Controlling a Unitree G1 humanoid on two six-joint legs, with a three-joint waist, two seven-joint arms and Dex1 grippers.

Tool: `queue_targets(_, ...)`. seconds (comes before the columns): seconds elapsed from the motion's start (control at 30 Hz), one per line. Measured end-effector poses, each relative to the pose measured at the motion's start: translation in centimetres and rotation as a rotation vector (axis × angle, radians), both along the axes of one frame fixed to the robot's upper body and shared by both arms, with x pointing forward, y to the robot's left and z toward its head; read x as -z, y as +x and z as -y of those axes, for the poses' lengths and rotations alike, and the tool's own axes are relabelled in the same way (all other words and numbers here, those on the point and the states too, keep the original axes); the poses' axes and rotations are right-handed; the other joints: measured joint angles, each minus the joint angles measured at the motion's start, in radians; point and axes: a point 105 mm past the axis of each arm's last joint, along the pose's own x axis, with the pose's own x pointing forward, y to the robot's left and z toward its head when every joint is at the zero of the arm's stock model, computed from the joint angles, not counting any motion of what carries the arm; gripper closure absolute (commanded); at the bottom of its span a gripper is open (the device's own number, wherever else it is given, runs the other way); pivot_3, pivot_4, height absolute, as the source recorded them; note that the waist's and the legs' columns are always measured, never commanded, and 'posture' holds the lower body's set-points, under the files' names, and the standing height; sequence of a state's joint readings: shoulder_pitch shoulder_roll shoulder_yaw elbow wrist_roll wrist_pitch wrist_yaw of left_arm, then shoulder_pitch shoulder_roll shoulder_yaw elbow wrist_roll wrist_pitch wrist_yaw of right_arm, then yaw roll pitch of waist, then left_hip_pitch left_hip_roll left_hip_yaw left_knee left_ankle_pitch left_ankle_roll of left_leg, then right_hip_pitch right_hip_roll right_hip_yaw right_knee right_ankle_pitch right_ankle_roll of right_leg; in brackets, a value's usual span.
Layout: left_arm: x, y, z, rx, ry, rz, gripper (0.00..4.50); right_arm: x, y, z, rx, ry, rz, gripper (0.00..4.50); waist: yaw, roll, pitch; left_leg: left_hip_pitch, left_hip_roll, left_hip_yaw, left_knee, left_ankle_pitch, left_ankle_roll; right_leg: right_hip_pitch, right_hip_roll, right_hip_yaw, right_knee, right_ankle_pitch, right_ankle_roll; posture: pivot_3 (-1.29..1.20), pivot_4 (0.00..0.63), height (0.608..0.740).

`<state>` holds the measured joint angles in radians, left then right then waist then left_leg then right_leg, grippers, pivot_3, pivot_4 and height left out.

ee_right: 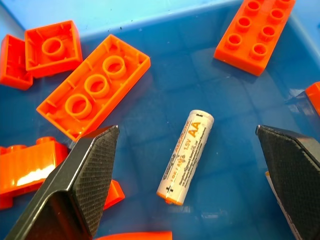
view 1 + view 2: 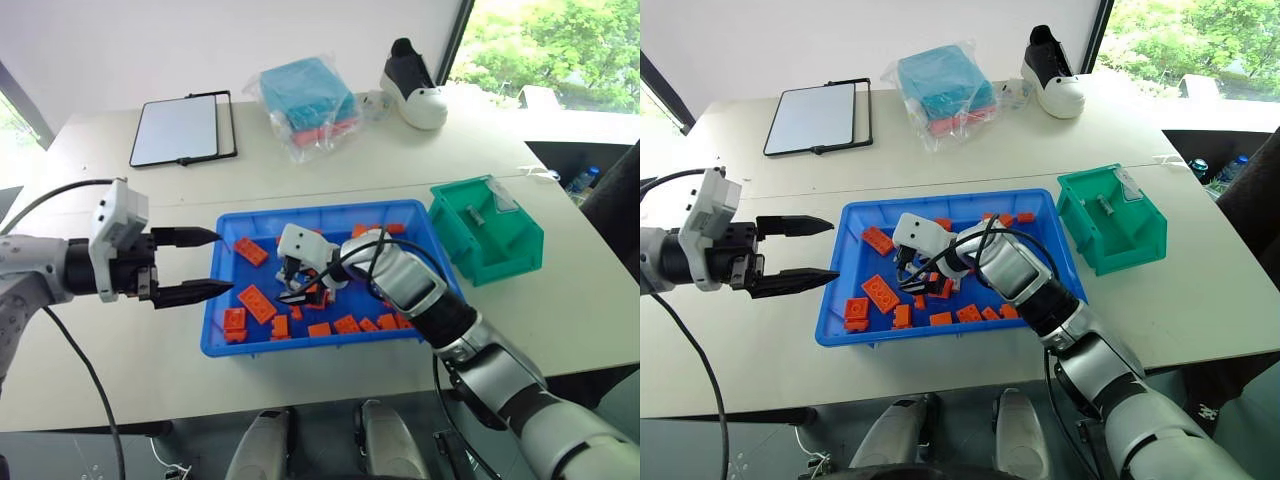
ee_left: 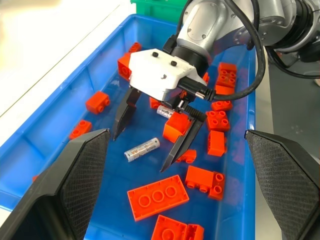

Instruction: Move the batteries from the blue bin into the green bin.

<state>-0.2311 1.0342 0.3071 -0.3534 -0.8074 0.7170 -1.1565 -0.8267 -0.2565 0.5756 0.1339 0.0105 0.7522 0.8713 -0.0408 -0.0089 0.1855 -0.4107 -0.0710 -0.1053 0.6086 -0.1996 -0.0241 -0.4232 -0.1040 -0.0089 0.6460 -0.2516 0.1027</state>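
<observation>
Down inside blue bin (image 2: 222, 262), right gripper (image 3: 150, 137) jaws wide, straddling battery (image 1: 185, 157) on bare floor among orange bricks (image 1: 93, 85). Left gripper (image 2: 203, 264) gaping at rim. Green bin (image 2: 487, 230) apart on table (image 2: 330, 180).

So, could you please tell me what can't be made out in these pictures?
- A second battery: left wrist view, mostly hidden under the right pincer.
- Green bin contents: left eye view, a small grey item, too small to identify.
- Bricks under the right arm: left eye view, hidden.

The arms are shiny silver with black parts. Each gripper (image 3: 150, 135) has a white box, two black pointy fingers (image 1: 75, 185), and maybe one black cable.
</observation>
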Motion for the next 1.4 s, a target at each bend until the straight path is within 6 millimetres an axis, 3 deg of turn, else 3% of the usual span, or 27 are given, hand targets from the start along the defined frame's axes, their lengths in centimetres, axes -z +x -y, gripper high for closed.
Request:
queue_targets(0.5, 0.0, 0.4, -0.1, -0.008, -0.006, -0.002, 0.0, -0.5, 0.1, 0.3, -0.086, -0.137, 0.172, 0.26, 0.004, -0.001, 0.0, 0.001, 0.0, 0.0, 0.001, 0.0, 0.0, 0.001, 0.0, 0.0, 0.0, -0.001, -0.002, 0.0, 0.15, 0.731)
queue_targets(0.7, 0.1, 0.5, -0.1, 0.002, -0.015, 0.013, 0.0, -0.1, -0.5, 0.4, -0.018, -0.112, 0.012, 0.26, 0.002, -0.001, 0.0, 0.001, 0.0, 0.0, 0.001, 0.0, 0.0, 0.001, 0.0, 0.0, 0.0, -0.001, -0.001, 0.0, 0.15, 0.731)
queue_targets(0.8, 0.2, 0.6, -0.3, 0.0, -0.014, 0.011, 0.0, 0.2, -1.0, 0.6, -0.019, -0.118, -0.047, 1.01, 0.0, -0.001, 0.0, 0.0, 0.0, 0.0, 0.001, 0.0, 0.0, 0.001, 0.0, 0.0, 0.0, -0.001, -0.001, 0.0, 0.15, 0.731)
queue_targets(1.03, 0.2, 0.7, -0.5, 0.0, -0.014, 0.02, 0.0, 0.3, -1.3, 0.7, -0.028, -0.121, -0.061, 4.37, -0.001, -0.001, 0.0, 0.001, 0.0, 0.0, 0.001, 0.0, 0.0, 0.001, 0.0, 0.0, 0.0, -0.001, -0.001, 0.0, 0.15, 0.731)
queue_targets(1.33, 0.2, 0.7, -0.5, 0.009, -0.01, 0.027, 0.0, 0.1, -1.5, 1.2, -0.005, -0.102, -0.092, 4.48, 0.001, -0.002, 0.0, 0.0, 0.0, -0.001, 0.0, 0.0, 0.0, 0.0, 0.0, 0.0, 0.0, 0.0, -0.001, 0.0, 0.15, 0.731)
queue_targets(1.4, 0.3, 0.7, -0.5, 0.009, -0.013, 0.022, 0.0, -1.2, -1.9, 2.0, 0.03, -0.055, -0.12, 4.48, 0.005, -0.002, 0.001, -0.004, 0.0, -0.001, 0.002, 0.0, 0.0, -0.003, 0.0, 0.0, 0.0, 0.0, -0.001, 0.0, 0.15, 0.731)
